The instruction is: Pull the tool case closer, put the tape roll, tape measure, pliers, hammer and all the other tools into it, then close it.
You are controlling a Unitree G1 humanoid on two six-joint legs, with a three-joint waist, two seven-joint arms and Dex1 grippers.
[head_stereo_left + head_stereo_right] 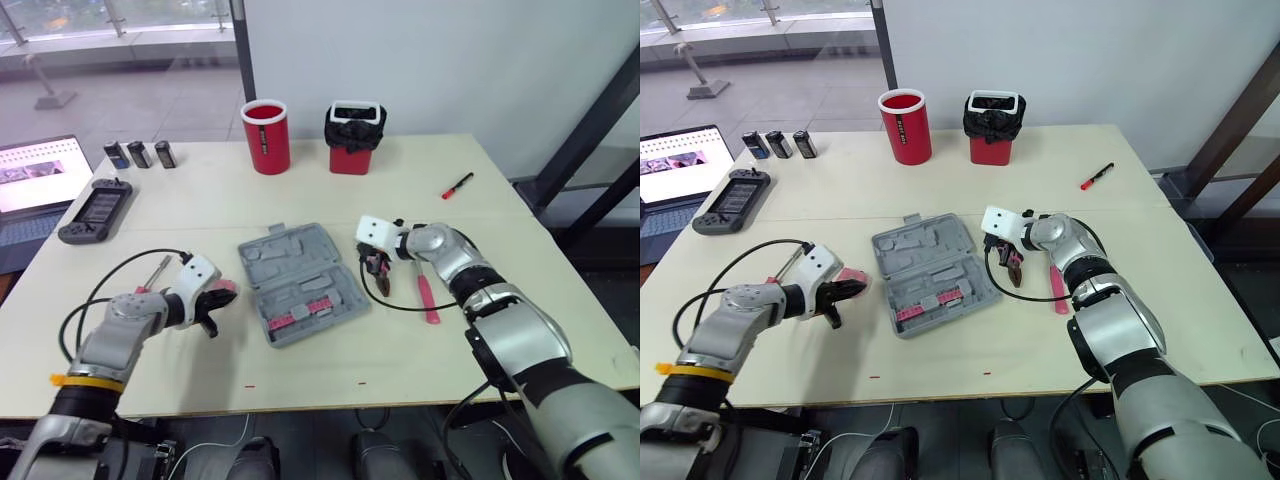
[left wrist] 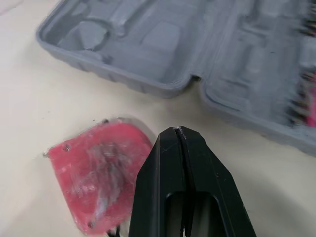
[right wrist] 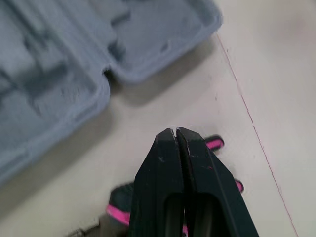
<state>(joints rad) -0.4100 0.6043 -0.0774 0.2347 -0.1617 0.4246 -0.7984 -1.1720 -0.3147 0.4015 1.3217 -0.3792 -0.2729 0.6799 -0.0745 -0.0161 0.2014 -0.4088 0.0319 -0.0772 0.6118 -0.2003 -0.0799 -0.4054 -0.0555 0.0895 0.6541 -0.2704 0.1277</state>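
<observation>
The grey tool case (image 1: 300, 285) lies open at the table's middle, with pink-marked bits in its nearer half. A red tape measure (image 2: 98, 173) lies on the table just left of the case. My left gripper (image 1: 210, 322) is shut beside it, with nothing between its fingers (image 2: 168, 163). The black-and-pink pliers (image 1: 382, 275) lie right of the case. My right gripper (image 1: 374, 256) is shut just above them, its fingertips (image 3: 168, 148) over the handles (image 3: 217, 144). A pink-handled hammer (image 1: 427, 297) lies under my right forearm. A thin metal tool (image 1: 158, 270) lies behind my left wrist.
A red cup (image 1: 265, 135) and a red bin with a black liner (image 1: 355, 138) stand at the back. A red marker (image 1: 457, 185) lies back right. At the left are a handheld console (image 1: 95, 210), three small black items (image 1: 140, 154) and a laptop (image 1: 30, 190).
</observation>
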